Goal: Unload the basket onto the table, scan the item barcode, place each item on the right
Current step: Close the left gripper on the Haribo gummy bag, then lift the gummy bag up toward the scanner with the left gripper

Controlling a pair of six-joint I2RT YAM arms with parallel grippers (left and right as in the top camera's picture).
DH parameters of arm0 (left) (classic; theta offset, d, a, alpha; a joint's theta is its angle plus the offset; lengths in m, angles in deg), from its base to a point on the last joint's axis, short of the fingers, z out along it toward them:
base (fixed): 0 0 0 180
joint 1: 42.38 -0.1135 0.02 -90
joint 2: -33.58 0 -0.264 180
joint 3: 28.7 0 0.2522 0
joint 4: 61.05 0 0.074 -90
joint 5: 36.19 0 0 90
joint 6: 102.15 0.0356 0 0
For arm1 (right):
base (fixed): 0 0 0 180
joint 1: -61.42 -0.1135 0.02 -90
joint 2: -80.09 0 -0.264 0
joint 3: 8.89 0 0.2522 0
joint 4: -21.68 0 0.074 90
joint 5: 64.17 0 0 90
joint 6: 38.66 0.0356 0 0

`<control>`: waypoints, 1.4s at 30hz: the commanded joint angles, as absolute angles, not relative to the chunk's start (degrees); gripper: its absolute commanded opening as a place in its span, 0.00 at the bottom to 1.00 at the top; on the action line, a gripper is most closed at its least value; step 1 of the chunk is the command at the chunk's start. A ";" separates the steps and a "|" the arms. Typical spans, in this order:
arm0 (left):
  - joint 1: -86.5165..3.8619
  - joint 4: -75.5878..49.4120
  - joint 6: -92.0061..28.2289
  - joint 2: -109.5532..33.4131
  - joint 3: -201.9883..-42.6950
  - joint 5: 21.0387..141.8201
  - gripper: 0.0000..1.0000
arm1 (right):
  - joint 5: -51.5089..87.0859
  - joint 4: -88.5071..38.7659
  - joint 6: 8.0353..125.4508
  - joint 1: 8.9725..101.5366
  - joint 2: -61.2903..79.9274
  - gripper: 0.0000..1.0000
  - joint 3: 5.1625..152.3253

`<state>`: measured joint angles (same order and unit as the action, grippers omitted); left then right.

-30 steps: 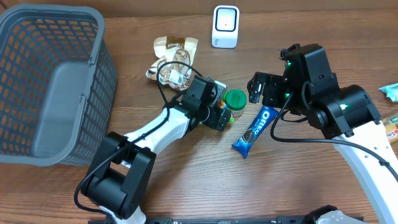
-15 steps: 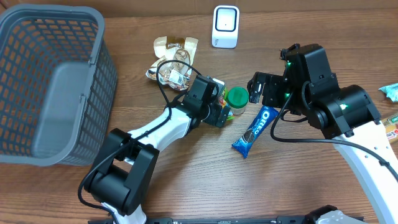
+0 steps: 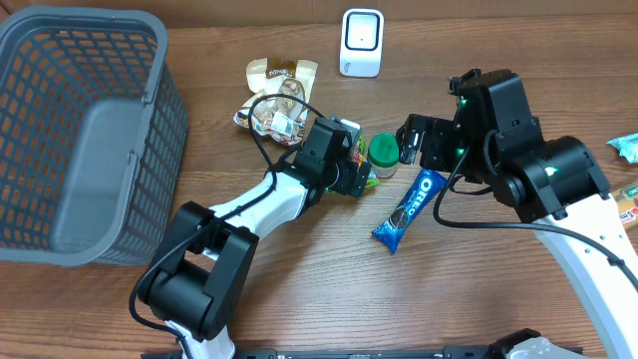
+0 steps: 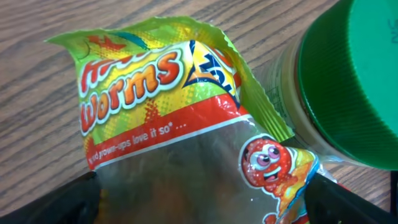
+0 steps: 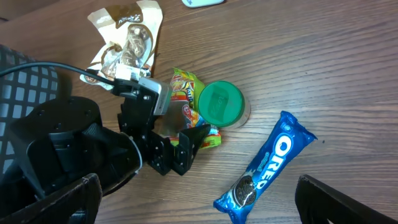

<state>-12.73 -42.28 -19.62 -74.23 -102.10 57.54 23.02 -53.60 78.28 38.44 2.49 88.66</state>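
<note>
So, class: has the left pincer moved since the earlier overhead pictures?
Yes. The left pincer has shifted slightly away from the Oreo pack, toward the white scanner.

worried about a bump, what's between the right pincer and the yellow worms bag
A green-lidded plastic jar, right beside the yellow worms bag; the overhead view shows it.

I see basket at tabletop's left edge, scanner at rear edge w/ snack bags in front-left. Mid-tabletop: jar, worms bag against its left, Oreo pack near front-right.
</note>
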 commanded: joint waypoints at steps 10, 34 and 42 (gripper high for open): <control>-12.84 -42.19 -24.62 -79.98 -103.17 60.93 0.80 | 22.67 -53.75 77.69 38.17 3.91 1.00 88.18; -26.83 -30.17 -26.39 -65.99 -104.05 81.87 0.04 | 22.70 -52.75 76.38 38.17 5.20 1.00 88.18; -28.97 -34.08 -27.99 -66.01 -104.03 101.25 0.04 | 22.67 -52.84 76.38 38.17 5.20 1.00 88.18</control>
